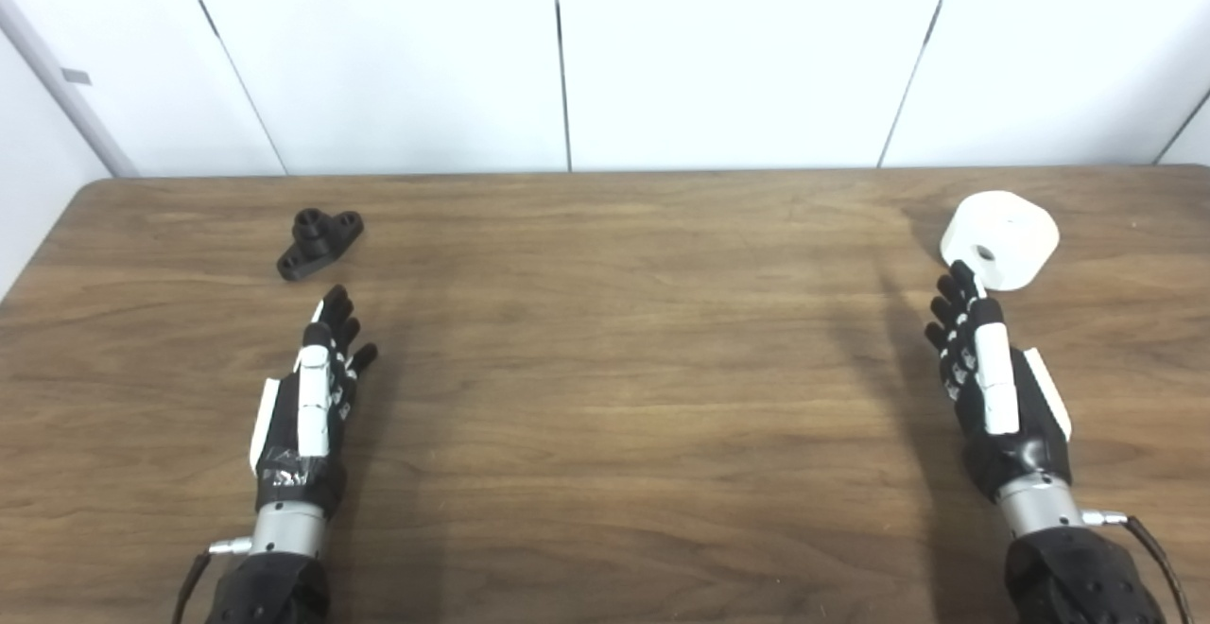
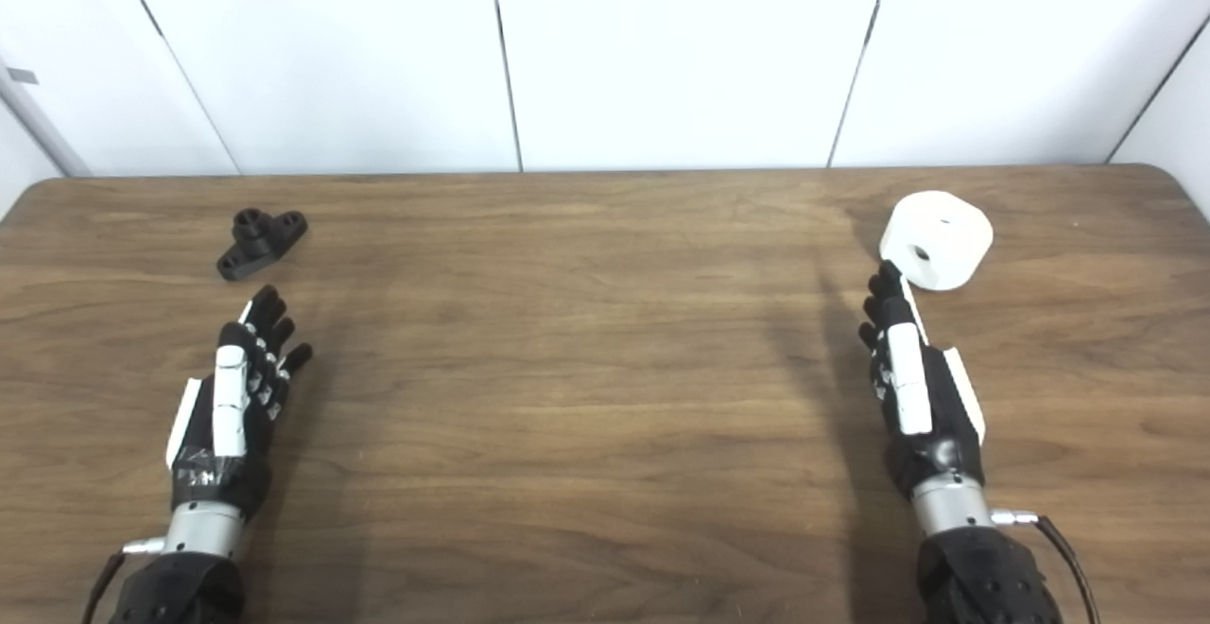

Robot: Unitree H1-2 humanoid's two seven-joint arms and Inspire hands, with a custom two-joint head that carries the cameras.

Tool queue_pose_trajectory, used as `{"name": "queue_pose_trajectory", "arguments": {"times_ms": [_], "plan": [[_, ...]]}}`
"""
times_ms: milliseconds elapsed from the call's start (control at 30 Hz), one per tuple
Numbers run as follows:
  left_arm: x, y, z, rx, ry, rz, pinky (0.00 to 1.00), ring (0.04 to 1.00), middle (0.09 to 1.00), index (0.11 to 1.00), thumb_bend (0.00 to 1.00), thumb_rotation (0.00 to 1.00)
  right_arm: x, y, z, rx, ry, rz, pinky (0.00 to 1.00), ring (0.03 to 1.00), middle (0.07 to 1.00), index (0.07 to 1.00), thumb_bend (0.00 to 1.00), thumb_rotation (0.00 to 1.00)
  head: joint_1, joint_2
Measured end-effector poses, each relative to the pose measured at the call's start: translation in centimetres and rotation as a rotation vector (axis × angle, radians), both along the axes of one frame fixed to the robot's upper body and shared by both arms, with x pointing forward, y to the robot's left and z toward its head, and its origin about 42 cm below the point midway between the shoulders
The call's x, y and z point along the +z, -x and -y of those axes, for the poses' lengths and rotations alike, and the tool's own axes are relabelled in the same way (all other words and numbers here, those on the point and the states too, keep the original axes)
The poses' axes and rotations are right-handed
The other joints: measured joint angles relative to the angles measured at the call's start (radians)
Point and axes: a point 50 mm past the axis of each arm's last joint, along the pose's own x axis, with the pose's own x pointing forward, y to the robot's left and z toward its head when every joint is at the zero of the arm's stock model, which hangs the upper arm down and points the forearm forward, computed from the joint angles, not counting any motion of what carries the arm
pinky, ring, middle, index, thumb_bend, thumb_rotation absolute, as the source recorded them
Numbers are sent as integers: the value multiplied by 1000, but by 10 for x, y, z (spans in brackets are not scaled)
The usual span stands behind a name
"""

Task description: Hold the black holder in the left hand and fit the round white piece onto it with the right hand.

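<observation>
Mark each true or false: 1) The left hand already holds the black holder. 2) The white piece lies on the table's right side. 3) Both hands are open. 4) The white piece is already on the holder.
1) False: the left hand is empty; the black holder lies on the table beyond its fingertips.
2) True: the round white piece lies far right.
3) True: the right hand is open too.
4) False: they lie far apart.

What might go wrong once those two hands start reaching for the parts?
The round white piece rests tilted near the table's far right edge; a push from the open right hand might roll it away. The black holder is small and low, so the open left hand may slide it instead of gripping it.
</observation>
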Motion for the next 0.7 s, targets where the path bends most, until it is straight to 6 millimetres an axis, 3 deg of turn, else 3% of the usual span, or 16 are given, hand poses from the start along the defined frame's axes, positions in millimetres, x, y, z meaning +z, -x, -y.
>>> {"name": "queue_pose_trajectory", "arguments": {"times_ms": [400,633,700], "plan": [[0,0,0,-1,-2,0,1000,1000,1000,1000,477,998,0,0,0,1,1,0,1000,1000,1000,1000,595,1000,9,9],[0,0,2,1,-7,-1,1000,1000,1000,1000,495,991,1,1,3,-3,-14,3,1000,1000,1000,1000,590,1000,83,-6],[-1,0,5,6,-20,1,1000,1000,1000,1000,495,993,1,1,6,1,-23,3,1000,1000,1000,1000,575,1000,136,-28]]}}
